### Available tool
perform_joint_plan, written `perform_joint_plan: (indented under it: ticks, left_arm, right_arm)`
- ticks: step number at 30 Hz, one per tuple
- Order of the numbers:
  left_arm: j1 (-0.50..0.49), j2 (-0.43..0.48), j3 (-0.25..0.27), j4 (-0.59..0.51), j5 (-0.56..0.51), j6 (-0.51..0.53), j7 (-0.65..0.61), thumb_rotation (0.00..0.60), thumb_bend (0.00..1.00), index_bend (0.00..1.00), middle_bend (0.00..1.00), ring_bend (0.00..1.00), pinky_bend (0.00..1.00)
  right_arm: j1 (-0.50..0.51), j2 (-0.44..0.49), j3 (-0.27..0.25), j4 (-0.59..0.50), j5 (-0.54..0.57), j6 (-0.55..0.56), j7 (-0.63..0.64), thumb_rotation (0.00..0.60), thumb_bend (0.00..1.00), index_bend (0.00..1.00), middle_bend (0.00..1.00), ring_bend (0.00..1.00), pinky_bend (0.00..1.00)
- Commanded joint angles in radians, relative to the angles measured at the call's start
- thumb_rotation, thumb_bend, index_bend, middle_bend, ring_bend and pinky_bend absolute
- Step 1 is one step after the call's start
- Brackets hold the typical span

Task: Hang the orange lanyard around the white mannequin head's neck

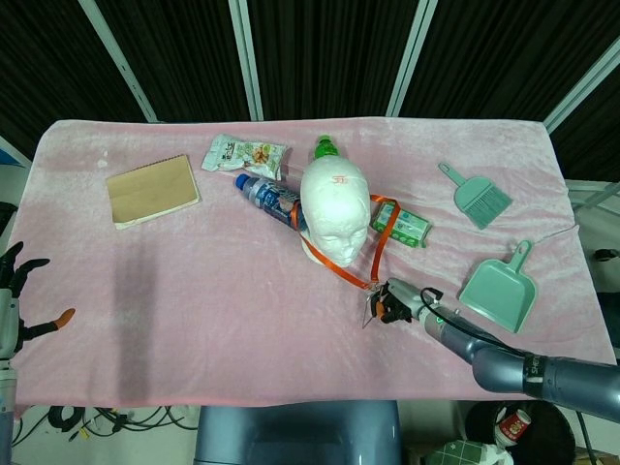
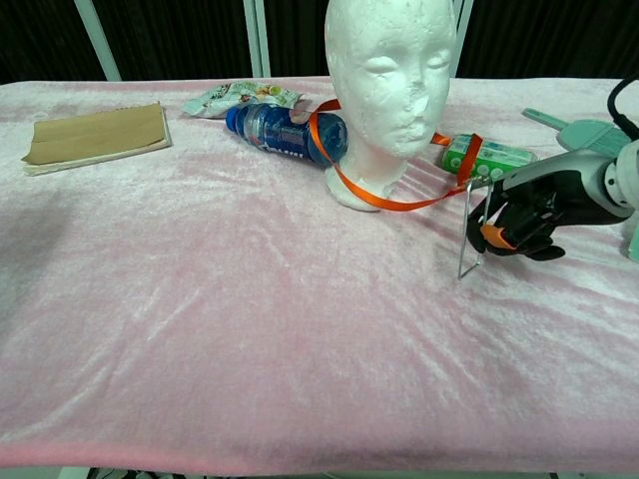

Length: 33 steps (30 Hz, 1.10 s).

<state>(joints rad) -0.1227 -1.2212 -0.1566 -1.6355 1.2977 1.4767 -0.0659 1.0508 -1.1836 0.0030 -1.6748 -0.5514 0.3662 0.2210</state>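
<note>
The orange lanyard (image 2: 384,203) is looped around the neck of the white mannequin head (image 2: 387,60), which stands upright mid-table on the pink cloth (image 2: 200,299); the strap runs taut from the neck out to the robot's right, its clear badge holder (image 2: 471,232) dangling at the end. The right hand (image 2: 524,215) grips that end, fingers curled around it. The left hand (image 1: 15,291) hangs off the table's near left corner, fingers spread, holding nothing.

The hanging looks nearly done (the loop already circles the neck). What seems left is to slacken the strap and let go, gently, since a taut pull could tip the head. A blue bottle (image 2: 285,130) lies just behind the loop.
</note>
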Motion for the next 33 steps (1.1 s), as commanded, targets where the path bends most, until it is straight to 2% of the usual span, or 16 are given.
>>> perform_joint_plan:
  ticks: [1, 4, 5, 8, 10, 14, 18, 21, 26, 29, 32, 33]
  left_arm:
    - [0.000, -0.001, -0.001, 0.001, 0.000, 0.000, 0.001, 0.600, 0.07, 0.25, 0.02, 0.00, 0.00]
    - [0.001, -0.002, -0.002, 0.001, -0.001, -0.001, 0.001, 0.600, 0.07, 0.25, 0.02, 0.00, 0.00]
    - [0.001, -0.002, -0.003, 0.000, 0.000, -0.001, 0.001, 0.600, 0.07, 0.25, 0.02, 0.00, 0.00]
    - [0.001, -0.002, -0.003, 0.001, -0.001, -0.002, 0.003, 0.600, 0.07, 0.25, 0.02, 0.00, 0.00]
    - [0.001, -0.002, -0.004, 0.001, -0.001, -0.003, 0.003, 0.600, 0.07, 0.25, 0.02, 0.00, 0.00]
    - [0.002, -0.001, -0.005, 0.001, -0.001, -0.004, 0.003, 0.600, 0.07, 0.25, 0.02, 0.00, 0.00]
    - [0.002, -0.002, -0.005, 0.002, 0.000, -0.005, 0.004, 0.600, 0.07, 0.25, 0.02, 0.00, 0.00]
    - [0.003, -0.002, -0.005, 0.003, -0.001, -0.006, 0.010, 0.600, 0.07, 0.25, 0.02, 0.00, 0.00]
    - [0.003, -0.001, -0.006, 0.000, 0.000, -0.006, 0.012, 0.600, 0.07, 0.25, 0.02, 0.00, 0.00]
    - [0.005, -0.001, -0.004, -0.003, 0.002, -0.003, 0.021, 0.600, 0.07, 0.25, 0.02, 0.00, 0.00]
    - [0.007, 0.007, 0.009, -0.015, 0.015, -0.008, 0.033, 0.600, 0.07, 0.25, 0.02, 0.00, 0.00]
    - [0.007, 0.009, 0.011, -0.017, 0.020, -0.007, 0.036, 0.600, 0.07, 0.25, 0.02, 0.00, 0.00]
  right_arm:
    - [0.093, -0.010, -0.096, -0.018, 0.084, 0.085, -0.094, 0.600, 0.58, 0.65, 0.81, 0.88, 0.83]
    - [0.131, -0.026, -0.129, -0.046, 0.145, 0.150, -0.136, 0.600, 0.50, 0.53, 0.81, 0.88, 0.83]
    - [0.141, -0.030, -0.135, -0.056, 0.164, 0.164, -0.146, 0.600, 0.45, 0.44, 0.80, 0.88, 0.83]
    - [0.160, -0.038, -0.143, -0.076, 0.200, 0.172, -0.163, 0.600, 0.32, 0.27, 0.80, 0.87, 0.83]
    - [0.166, -0.038, -0.140, -0.086, 0.212, 0.158, -0.162, 0.600, 0.25, 0.20, 0.80, 0.87, 0.83]
    - [0.173, -0.035, -0.131, -0.092, 0.224, 0.131, -0.156, 0.600, 0.23, 0.18, 0.79, 0.87, 0.83]
    - [0.168, -0.022, -0.118, -0.099, 0.225, 0.146, -0.145, 0.600, 0.23, 0.15, 0.75, 0.84, 0.82]
    - [0.151, 0.010, -0.116, -0.107, 0.223, 0.233, -0.149, 0.600, 0.22, 0.13, 0.70, 0.82, 0.82]
    - [0.136, 0.051, -0.164, -0.130, 0.280, 0.444, -0.241, 0.600, 0.22, 0.13, 0.68, 0.81, 0.82]
    - [0.115, 0.108, -0.174, -0.174, 0.316, 0.507, -0.269, 0.600, 0.23, 0.13, 0.67, 0.80, 0.81]
    - [0.076, 0.208, -0.211, -0.233, 0.286, 0.524, -0.298, 0.600, 0.23, 0.13, 0.59, 0.73, 0.78]
    - [0.062, 0.227, -0.221, -0.246, 0.265, 0.544, -0.312, 0.600, 0.23, 0.13, 0.53, 0.68, 0.72]
